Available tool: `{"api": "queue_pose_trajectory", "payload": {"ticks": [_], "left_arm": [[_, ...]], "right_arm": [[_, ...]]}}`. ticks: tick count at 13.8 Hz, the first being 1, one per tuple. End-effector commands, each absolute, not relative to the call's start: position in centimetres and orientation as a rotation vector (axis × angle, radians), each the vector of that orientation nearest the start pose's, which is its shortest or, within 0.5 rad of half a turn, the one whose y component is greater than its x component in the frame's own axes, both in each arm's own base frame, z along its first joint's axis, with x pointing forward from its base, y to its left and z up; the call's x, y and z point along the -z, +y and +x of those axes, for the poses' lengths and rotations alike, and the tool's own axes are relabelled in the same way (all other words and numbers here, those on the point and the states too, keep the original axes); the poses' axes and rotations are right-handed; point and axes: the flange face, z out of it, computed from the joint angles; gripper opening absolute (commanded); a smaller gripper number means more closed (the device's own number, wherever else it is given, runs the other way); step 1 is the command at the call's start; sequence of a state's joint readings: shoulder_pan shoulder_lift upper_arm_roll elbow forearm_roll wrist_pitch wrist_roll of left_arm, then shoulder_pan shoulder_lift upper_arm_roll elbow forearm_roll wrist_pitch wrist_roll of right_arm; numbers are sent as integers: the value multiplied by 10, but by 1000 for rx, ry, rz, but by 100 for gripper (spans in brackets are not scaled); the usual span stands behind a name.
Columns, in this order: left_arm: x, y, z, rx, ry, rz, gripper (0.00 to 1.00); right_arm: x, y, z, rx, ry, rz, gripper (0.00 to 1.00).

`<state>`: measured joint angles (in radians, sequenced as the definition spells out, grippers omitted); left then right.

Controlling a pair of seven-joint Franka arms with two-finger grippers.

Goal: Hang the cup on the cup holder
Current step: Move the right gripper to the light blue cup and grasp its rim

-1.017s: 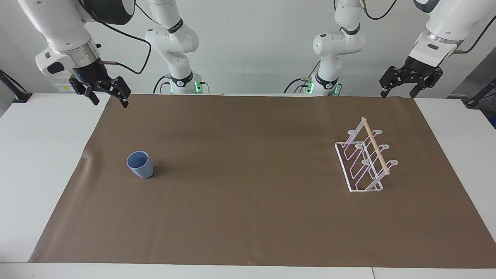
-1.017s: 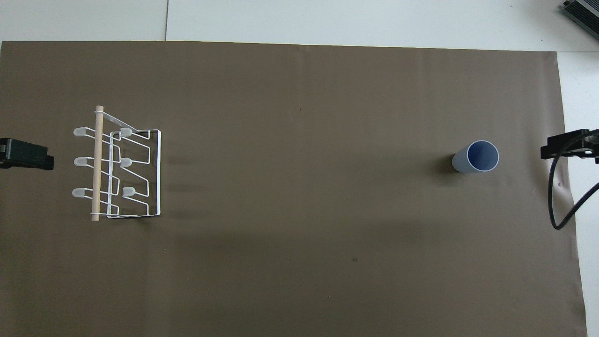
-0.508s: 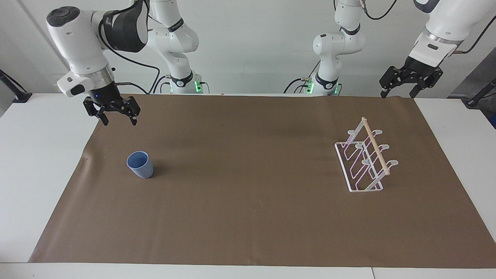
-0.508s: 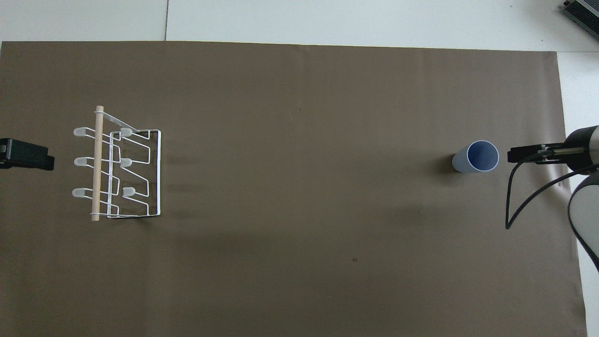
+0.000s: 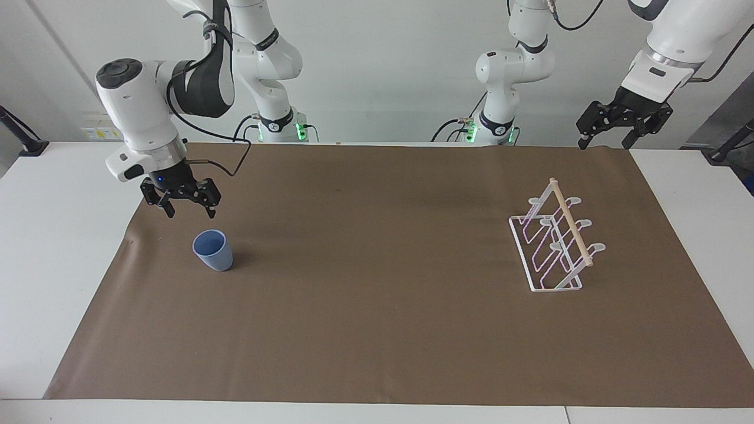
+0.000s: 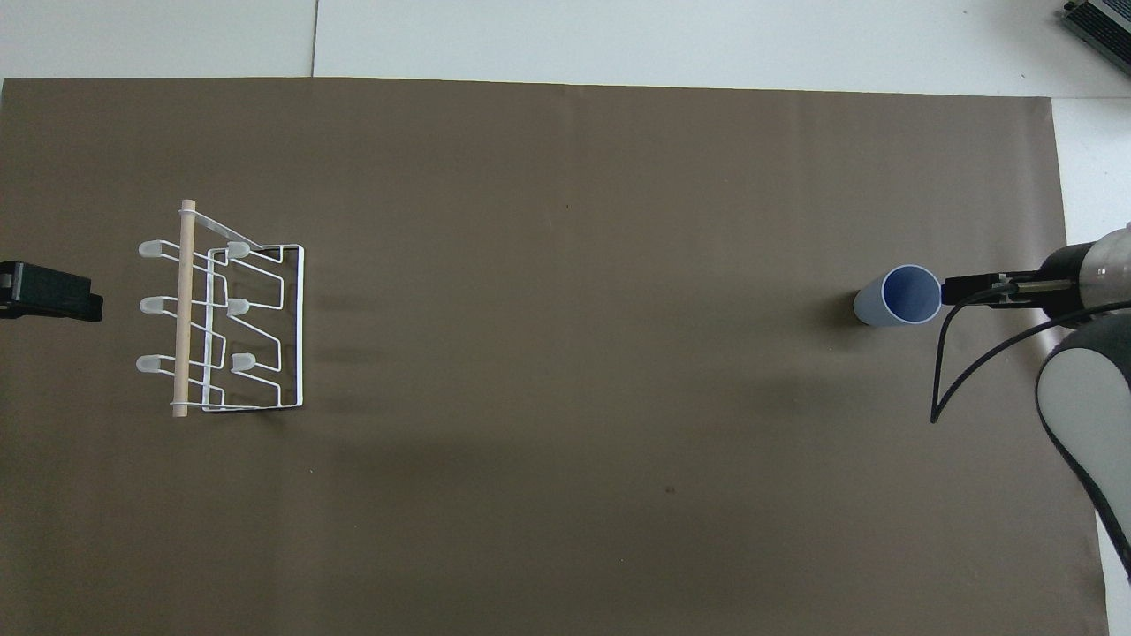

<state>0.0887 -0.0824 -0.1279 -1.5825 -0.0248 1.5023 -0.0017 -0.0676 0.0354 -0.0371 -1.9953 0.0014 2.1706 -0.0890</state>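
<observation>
A light blue cup [image 5: 212, 250] [image 6: 899, 296] stands upright on the mat, mouth up, toward the right arm's end of the table. My right gripper [image 5: 191, 211] [image 6: 965, 290] hangs open well above the mat right beside the cup, not touching it and holding nothing. The white wire cup holder [image 5: 552, 242] [image 6: 221, 323], topped by a wooden dowel, stands at the left arm's end with nothing on its prongs. My left gripper [image 5: 605, 141] [image 6: 53, 291] waits open and raised over the mat's edge by the holder.
A brown mat [image 5: 377, 306] [image 6: 565, 442] covers most of the white table [image 5: 53, 247]. A cable [image 6: 950, 380] loops off the right wrist near the cup. A grey device [image 6: 1100, 22] lies at the table's corner.
The right arm has swung in from the mat's corner and come down, bringing its open gripper close beside the cup. The left arm, the cup and the holder have not moved.
</observation>
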Motion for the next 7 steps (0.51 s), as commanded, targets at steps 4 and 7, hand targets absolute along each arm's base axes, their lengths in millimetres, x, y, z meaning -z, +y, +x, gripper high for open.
{"api": "queue_pose_trajectory", "payload": {"ticks": [4,7], "left_arm": [[-652,-24,516,1,72,-3160,100],[-652,-24,516,3,72,-3160,100]], "right_arm": [[-407,-42,593,251,22,-3129,100],[-405,-19,592,248,-16,-3119,100]]}}
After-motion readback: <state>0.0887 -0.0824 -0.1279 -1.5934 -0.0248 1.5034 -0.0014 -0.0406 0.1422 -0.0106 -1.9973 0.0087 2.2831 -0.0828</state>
